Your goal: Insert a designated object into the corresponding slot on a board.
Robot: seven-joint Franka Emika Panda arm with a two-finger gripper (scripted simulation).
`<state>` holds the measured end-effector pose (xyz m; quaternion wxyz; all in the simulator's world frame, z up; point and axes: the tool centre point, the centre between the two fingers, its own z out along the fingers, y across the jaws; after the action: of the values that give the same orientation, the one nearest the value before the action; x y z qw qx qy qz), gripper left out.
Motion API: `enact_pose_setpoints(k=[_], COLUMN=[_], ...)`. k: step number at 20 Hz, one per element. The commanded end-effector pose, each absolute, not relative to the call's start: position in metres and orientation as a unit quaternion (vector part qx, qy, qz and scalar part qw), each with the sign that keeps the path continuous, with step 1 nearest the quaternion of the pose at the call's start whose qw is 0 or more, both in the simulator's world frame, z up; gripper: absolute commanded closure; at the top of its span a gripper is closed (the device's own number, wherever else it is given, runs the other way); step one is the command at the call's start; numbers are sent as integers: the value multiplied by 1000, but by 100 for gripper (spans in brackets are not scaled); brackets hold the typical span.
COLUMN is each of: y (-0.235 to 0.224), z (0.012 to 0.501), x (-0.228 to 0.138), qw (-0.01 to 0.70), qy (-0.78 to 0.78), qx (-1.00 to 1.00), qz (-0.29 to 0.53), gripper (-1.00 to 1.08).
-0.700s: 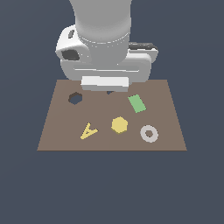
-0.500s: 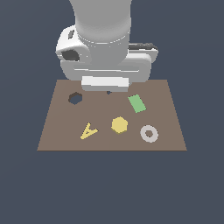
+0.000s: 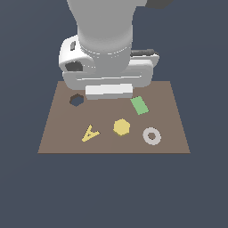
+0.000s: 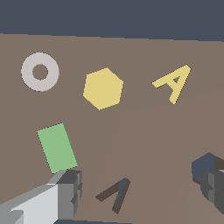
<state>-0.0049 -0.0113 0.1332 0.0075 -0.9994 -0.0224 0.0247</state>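
Observation:
The yellow hexagonal block (image 3: 121, 127) lies flat on the brown board (image 3: 169, 116), between a yellow letter-A piece (image 3: 90, 133) and a grey ring (image 3: 152, 136). The dark hexagon slot (image 3: 77, 100) is near the board's far corner, on the exterior view's left. The arm's hand (image 3: 109, 91) hovers over the far middle of the board and hides the fingers in that view. In the wrist view my gripper (image 4: 140, 187) is open with nothing between its fingers. The block (image 4: 103, 88) lies well ahead of it, untouched. One fingertip (image 4: 214, 186) partly covers the slot (image 4: 204, 164).
A green rectangle (image 3: 139, 105) lies just beside the hand and close to one finger (image 4: 68, 192) in the wrist view. A dark V-shaped cutout (image 4: 115, 192) sits under the gripper. The letter-A piece (image 4: 173, 82) and ring (image 4: 40, 71) flank the block.
The hand has shifted slightly toward the near side of the board and now hides the V-shaped cutout in the exterior view. The pieces have not moved.

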Motion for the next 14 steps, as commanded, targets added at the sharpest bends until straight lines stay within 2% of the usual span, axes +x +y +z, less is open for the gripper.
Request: enact_pose_setpoints(k=[1,14], y=[-11,0], z=[128,87], x=[-1,38], qw=[7,4], qy=[-46,-250], qx=[-999,-968], qz=[24,11], gripper=[-92,-92])
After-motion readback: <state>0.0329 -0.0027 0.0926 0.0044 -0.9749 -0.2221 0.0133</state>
